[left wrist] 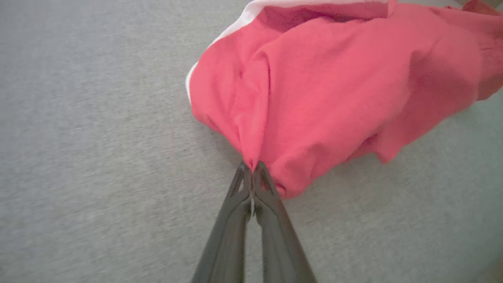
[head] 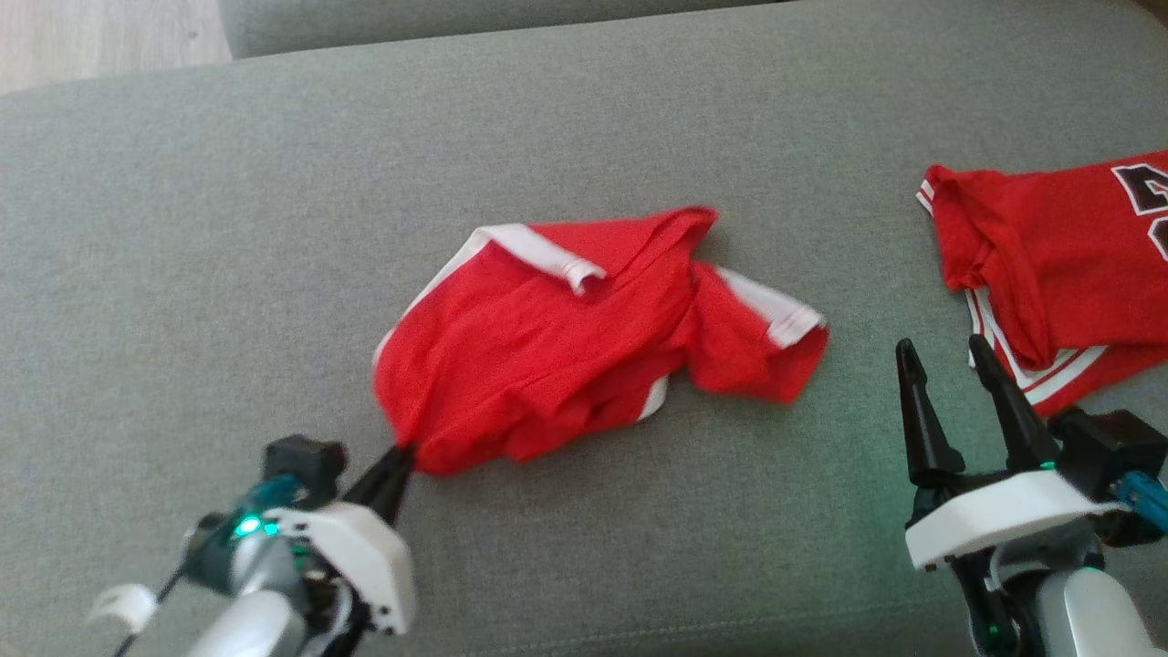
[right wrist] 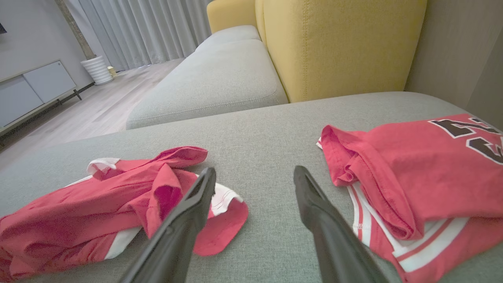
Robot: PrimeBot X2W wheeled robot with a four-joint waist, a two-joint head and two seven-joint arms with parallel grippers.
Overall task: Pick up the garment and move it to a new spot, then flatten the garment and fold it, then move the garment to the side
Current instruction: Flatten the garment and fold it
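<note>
The left claw (head: 401, 453) is clenched on the near-left edge of the red garment (head: 547, 356). Its 2 dark fingers are pressed together with a small peak of cloth nipped between the tips. In the left wrist view the fabric rises into a ridge right at the pinch and folds fan away from that point. That suggests the grip is meant to drag or lift the whole piece by 1 spot, not to spread it. The hold looks thin, only a fold of cloth, so a sharp pull may slip it.

The garment lies crumpled in the middle of the gray sofa seat (head: 182, 228). White trim shows along its far-left edge and on a flap flopped out to the right. It is bunched, not flat, so I judge the task to be at its 1st step: carrying the garment to a new spot before any smoothing or folding.

The right claw (head: 942, 351) is released and holds nothing, its fingers spread wide. It sits near the right end of the seat, between the garment and a 2nd red piece, a jersey (head: 1049, 246) with dark lettering. It is well apart from the garment and just beside the jersey's near edge; I cannot tell whether it touches there. Spread like that, it seems ready to take another edge later. Beyond the seat, the right wrist view shows a yellow backrest (right wrist: 338, 47).
</note>
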